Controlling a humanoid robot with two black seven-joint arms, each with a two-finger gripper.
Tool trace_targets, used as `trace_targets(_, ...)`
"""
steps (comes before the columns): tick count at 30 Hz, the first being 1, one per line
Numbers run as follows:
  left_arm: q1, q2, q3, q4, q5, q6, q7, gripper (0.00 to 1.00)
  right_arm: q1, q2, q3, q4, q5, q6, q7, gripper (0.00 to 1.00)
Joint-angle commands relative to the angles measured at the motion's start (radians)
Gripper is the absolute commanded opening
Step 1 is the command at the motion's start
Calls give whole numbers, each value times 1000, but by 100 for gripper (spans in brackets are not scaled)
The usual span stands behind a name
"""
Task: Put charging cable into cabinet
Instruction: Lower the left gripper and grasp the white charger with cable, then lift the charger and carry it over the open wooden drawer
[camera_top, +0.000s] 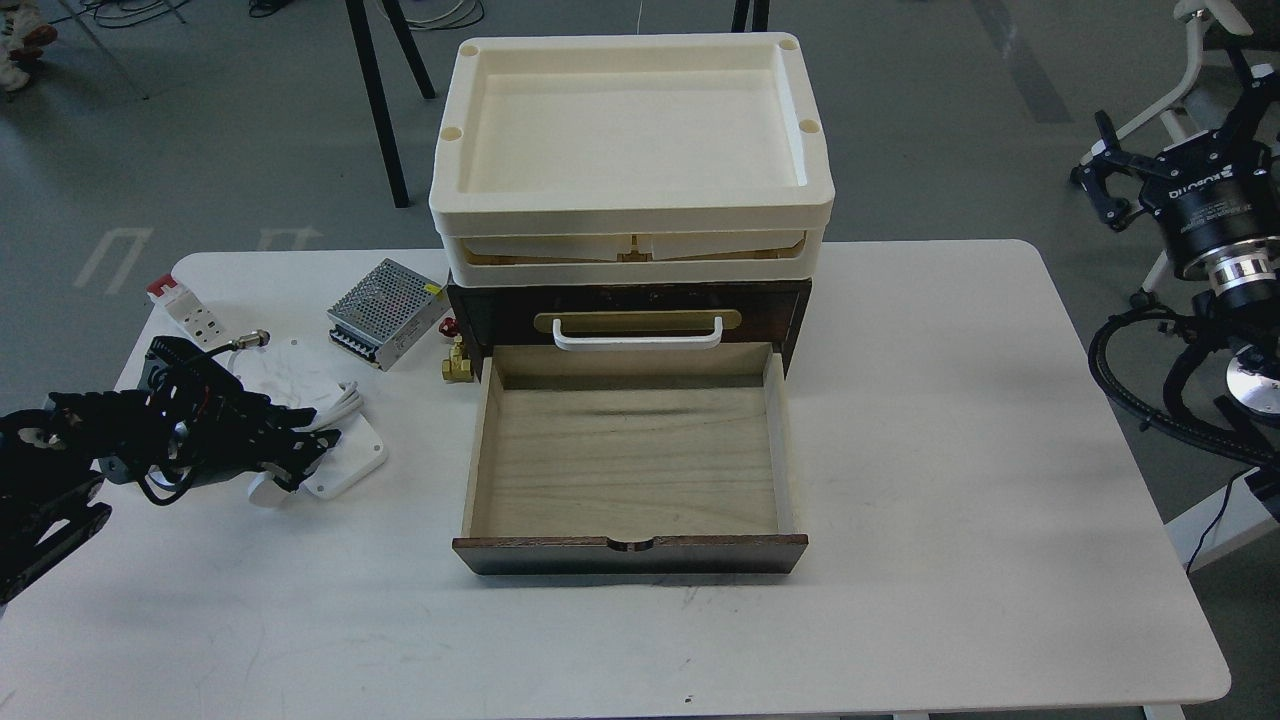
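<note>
The charging cable (352, 458), a flat white block with a white cord (345, 400) across it and a round plug end (265, 490), lies on the table (950, 450) left of the cabinet. My left gripper (318, 432) sits low on the block's left part; its dark fingers blend together. The cabinet (790, 300) is a dark brown box with a white handle (636, 338). Its pale wood drawer (630, 450) is pulled out and empty. My right gripper (1098, 172) hangs open and empty off the table's right side.
Cream trays (632, 210) are stacked on the cabinet. A perforated metal power-supply box (385, 310) and a small brass fitting (458, 365) lie left of the cabinet. A white-and-red block (185, 308) lies at the table's far left. Black cabling (1140, 390) hangs off the right.
</note>
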Motion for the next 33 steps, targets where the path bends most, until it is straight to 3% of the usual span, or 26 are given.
trace_targets(1,-2,6,-1,-15,-31,9,0,0,-7,0,1,0,-1,0,0,100)
trace_targets(5,-23,110,-3,-133,-57,-11,0,0,-8,-2,3,-2,-1,0,0,100)
trace_targets(8,-31,300,-18,-392,-100,-77,0,0,-7,-5,3,-3,-1,0,0,100)
trace_targets(12,-31,527,-43,-755,-266,-102,0,0,-8,-5,9,-3,-1,0,0,100)
trace_targets(14,-31,595,-44,-897,-335,-103,0,0,-8,-3,9,-3,-1,0,0,100)
trace_targets(16,-31,591,-44,-960,-388,-105,0,0,-7,-3,9,-6,-2,0,0,100)
trace_targets(24,-16,298,-41,-954,-582,-105,0,0,5,-5,8,-43,-2,0,-2,100)
trace_targets(28,-16,143,-38,-855,-608,-117,0,0,8,-5,8,-51,-2,0,-2,100)
trace_targets(33,-14,37,-41,-703,-608,-131,0,0,7,-5,8,-52,-2,0,-2,100)
